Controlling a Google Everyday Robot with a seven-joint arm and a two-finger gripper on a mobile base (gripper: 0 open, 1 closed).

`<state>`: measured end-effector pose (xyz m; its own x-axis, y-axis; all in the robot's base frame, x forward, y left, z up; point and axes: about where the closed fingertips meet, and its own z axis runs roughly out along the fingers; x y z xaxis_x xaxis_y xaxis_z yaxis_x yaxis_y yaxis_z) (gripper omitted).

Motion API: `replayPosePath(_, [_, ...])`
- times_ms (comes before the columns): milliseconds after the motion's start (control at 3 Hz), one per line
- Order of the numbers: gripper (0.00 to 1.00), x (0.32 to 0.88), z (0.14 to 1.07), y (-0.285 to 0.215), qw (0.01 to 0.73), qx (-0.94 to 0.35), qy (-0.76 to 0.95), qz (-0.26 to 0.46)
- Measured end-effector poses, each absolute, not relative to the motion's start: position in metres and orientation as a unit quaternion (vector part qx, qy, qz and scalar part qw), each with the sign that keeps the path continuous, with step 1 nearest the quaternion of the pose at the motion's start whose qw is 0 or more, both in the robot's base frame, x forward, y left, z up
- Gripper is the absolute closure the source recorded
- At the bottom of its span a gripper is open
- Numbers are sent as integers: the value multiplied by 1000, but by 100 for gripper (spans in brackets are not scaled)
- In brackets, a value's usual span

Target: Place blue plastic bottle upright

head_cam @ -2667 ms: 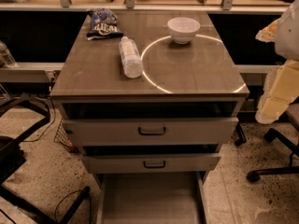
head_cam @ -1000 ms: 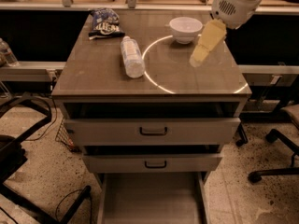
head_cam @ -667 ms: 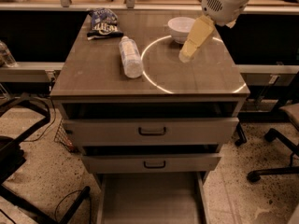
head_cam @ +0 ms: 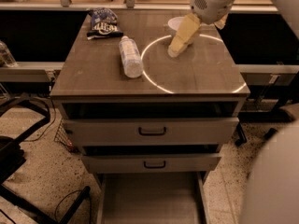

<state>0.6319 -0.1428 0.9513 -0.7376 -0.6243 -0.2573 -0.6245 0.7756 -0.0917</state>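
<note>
Brown counter, pale things, one dark blue bag

The counter [head_cam: 93, 71] is brown with a fine wood grain and carries a thin bright white ring [head_cam: 143, 69]. The blue plastic bottle [head_cam: 130, 56] looks clear and colourless, ribbed, with a white cap and a pale band. The snack bag [head_cam: 103, 23] is dark blue with white print, and the bowl [head_cam: 175, 22] is white. The gripper [head_cam: 175, 50], pale yellow under a white housing, hangs inside the ring, just before the bowl. The drawers [head_cam: 103, 132] are grey-beige with dark handles [head_cam: 152, 131].

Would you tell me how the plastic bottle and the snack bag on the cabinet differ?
The plastic bottle is clear and ribbed; the snack bag is blue and crinkled. The bottle lies further forward, the bag at the back edge. Both lie flat, left of the gripper, which is by the white bowl.
</note>
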Motion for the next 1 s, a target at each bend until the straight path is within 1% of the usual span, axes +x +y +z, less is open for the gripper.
replayPosePath(333, [0, 668, 936, -121, 115, -281, 953, 21])
replayPosePath(667, [0, 707, 930, -101, 120, -210, 970, 35])
replayPosePath(1000, [0, 729, 927, -83, 127, -156, 979, 33])
